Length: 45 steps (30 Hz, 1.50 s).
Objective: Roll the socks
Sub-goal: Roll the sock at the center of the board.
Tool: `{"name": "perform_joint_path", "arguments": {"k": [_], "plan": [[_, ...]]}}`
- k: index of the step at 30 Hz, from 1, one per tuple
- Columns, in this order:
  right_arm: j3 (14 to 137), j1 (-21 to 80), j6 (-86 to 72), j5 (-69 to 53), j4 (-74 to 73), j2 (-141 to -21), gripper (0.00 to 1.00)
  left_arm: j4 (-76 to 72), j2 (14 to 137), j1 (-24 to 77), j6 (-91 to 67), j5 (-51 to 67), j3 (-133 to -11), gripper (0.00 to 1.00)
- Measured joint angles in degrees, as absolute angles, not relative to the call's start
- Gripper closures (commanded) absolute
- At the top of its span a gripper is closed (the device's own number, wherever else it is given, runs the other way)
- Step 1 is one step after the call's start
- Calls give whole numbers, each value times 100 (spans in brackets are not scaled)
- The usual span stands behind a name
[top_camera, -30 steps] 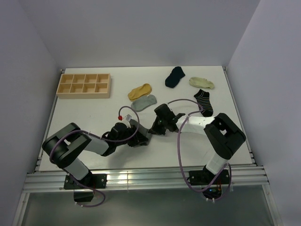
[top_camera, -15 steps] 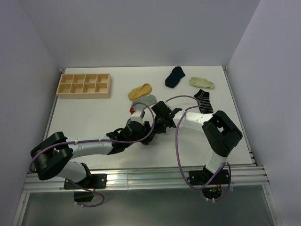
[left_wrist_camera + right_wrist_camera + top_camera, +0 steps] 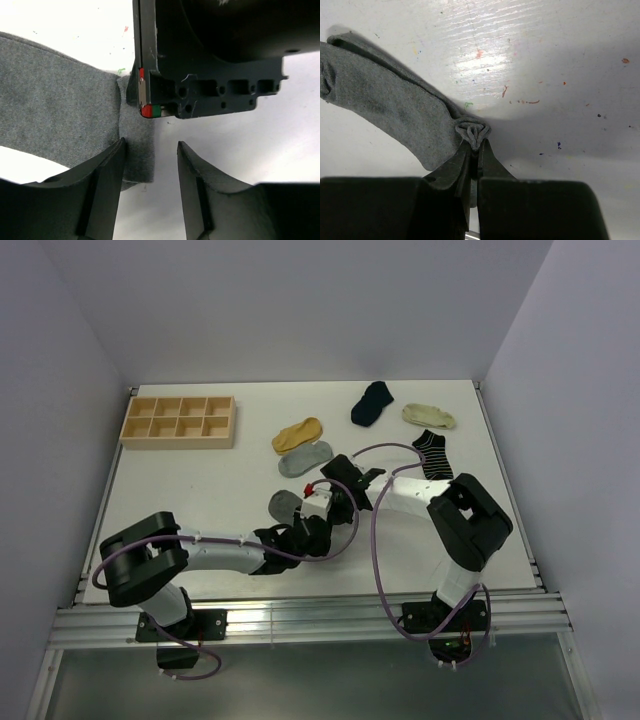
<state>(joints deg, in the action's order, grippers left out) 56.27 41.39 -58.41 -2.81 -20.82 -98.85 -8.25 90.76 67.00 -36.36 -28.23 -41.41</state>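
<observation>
Two-arm check, mid bench (image 3: pixel 200 490) | right gripper (image 3: pixel 472 148): pinched tight on bunched tip of dark grey sock (image 3: pixel 395 107) | left gripper (image 3: pixel 150 150): held apart astride sock edge; moved only slightly since earlier frame

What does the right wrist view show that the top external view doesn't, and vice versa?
Only right wrist: the right gripper pinched shut on a bunched end of the dark grey sock. Only top external: the wooden tray, yellow sock, light grey sock, navy sock, cream sock and striped sock. Both: the dark grey sock lying on the white table.
</observation>
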Motion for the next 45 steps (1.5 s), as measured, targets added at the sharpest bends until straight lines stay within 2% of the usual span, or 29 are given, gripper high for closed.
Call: {"name": "perform_joint_path", "arguments": {"k": [13,18,22,23,25,27,29,33,39,45], "plan": [[5636,4139,-5843,-301,-2086,-9898,100,-683,9579,7004,-3356,-3321,-4431,60],[5636,4108,-5863,-373,-2082,-9926,100,-499,9813,7124,-3391,-3671,-4615,61],[5636,4082,-5870,-434,-2075,-9933,100,-298,10005,7214,-3468,-4027,-4790,74],[5636,4075,-5870,-440,-2073,-9935,100,-239,10038,7231,-3496,-4104,-4823,82],[5636,4073,-5867,-451,-2067,-9937,100,-178,10068,7249,-3538,-4185,-4864,92],[5636,4073,-5867,-451,-2062,-9937,100,-158,10073,7260,-3566,-4193,-4873,98],[5634,4073,-5867,-454,-2045,-9935,94,-163,10057,7260,-3579,-4178,-4873,99],[5448,4093,-5916,-451,-1811,-9819,73,-274,9872,7212,-3581,-3889,-4720,100],[4904,4139,-6066,-419,-1420,-9384,59,-694,9170,6840,-3835,-2779,-4060,99],[4414,4139,-6309,-266,-932,-8783,51,-1520,8755,5935,-4392,-1372,-3356,100]]}}
